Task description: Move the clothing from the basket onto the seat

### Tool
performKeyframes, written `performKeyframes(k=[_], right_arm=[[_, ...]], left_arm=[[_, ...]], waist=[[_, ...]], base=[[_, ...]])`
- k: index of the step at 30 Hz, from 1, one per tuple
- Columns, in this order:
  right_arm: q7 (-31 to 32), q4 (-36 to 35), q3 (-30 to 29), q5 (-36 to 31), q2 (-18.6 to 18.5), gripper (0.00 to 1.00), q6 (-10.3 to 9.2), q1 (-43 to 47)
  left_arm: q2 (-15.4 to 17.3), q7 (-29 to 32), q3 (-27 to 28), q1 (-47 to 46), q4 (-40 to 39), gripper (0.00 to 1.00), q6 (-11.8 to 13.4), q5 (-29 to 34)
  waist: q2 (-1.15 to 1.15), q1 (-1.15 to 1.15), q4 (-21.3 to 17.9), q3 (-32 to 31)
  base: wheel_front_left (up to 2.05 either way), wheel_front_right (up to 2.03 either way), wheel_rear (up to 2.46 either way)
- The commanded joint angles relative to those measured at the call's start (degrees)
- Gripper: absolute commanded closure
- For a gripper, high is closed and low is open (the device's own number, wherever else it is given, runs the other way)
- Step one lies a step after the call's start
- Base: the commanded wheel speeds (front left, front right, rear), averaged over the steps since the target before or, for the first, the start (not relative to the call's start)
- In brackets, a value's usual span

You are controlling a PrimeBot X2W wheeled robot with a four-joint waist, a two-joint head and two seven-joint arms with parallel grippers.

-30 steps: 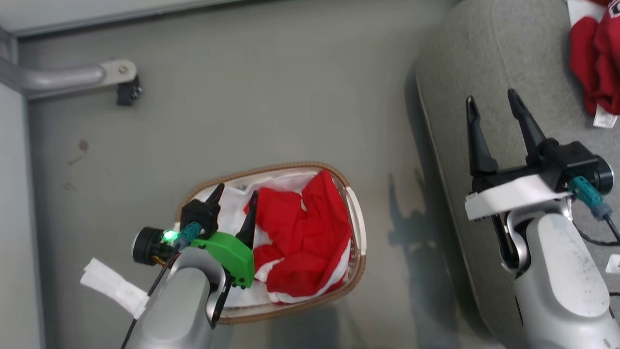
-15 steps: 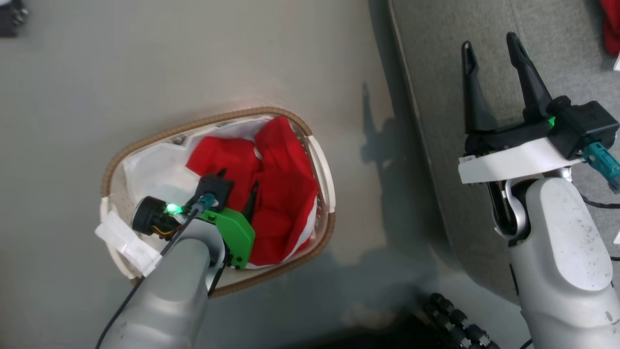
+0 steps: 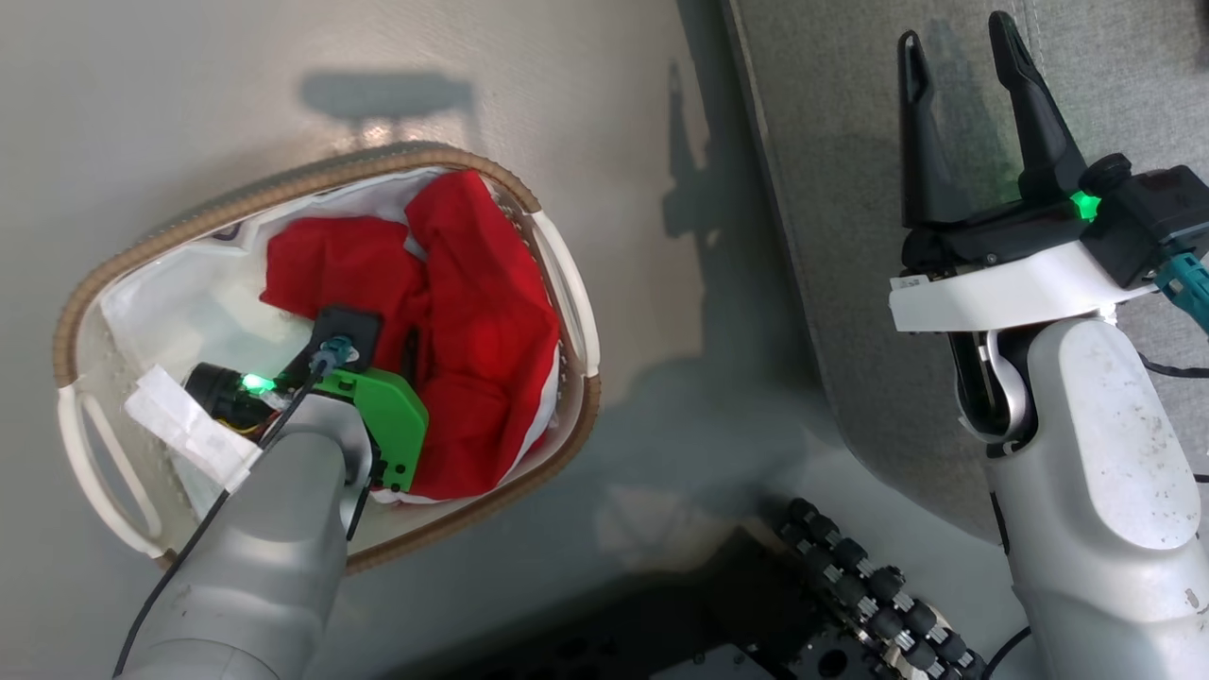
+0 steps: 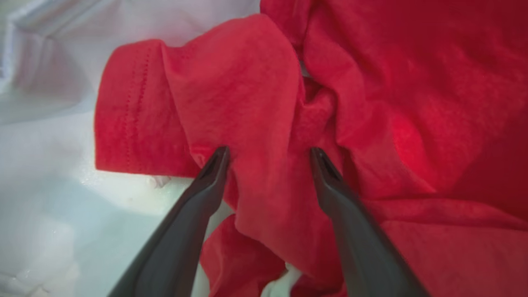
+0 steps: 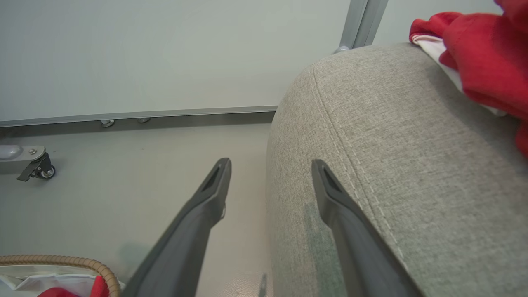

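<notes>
Prob. a test lab or studio w/ a bit of living rm set up in it. Bare smooth grey floor [image 3: 283, 76] in head view. Right wrist view: plain pale wall panel [image 5: 165, 49] w/ a metal rail [image 5: 165, 113] along its foot, metal post [image 5: 363, 20] at 1 o'clock, small caster [image 5: 41, 171] on a metal leg [image 5: 12, 152] at 9 o'clock. Home-type props in head view: grey fabric seat [image 3: 850, 189] at 3 o'clock, laundry basket [image 3: 283, 179] w/ red clothing [image 3: 472, 321] at 9 o'clock.
</notes>
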Motion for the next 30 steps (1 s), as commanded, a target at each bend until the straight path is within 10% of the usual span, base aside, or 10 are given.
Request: performKeyframes(k=[1, 4, 7, 30], right_arm=[[-0.12, -0.33, 0.12, 0.34, -0.11, 0.00, -0.06, -0.90], [-0.12, -0.55, 0.27, 0.64, -0.12, 0.00, -0.06, -1.14], [-0.12, -0.55, 0.11, 0.69, -0.12, 0.00, -0.06, -1.21], [-0.11, 6.53, -2.45, -7.02, -0.17, 0.00, -0.06, 4.05]], left_arm=[[0.87, 0.44, 0.12, -1.11, 0.51, 0.00, 0.16, -0.23], [1.03, 1.44, 0.15, -1.58, 1.04, 0.01, 0.27, -0.72], [0.85, 1.78, -0.04, -1.90, 1.44, 1.00, 0.01, -1.06], [-1.55, -1.55, -0.26, 6.69, -12.33, 1.00, -2.02, -2.66]], waist=[[0.00, -0.01, -1.45, 1.73], [0.00, -0.01, -1.68, 2.21], [0.00, -0.01, -1.77, 2.46], [0.00, -0.01, 6.97, -14.03]], base=[[0.00, 0.00, 0.00], [0.00, 0.00, 0.00], [0.00, 0.00, 0.00], [0.00, 0.00, 0.00]])
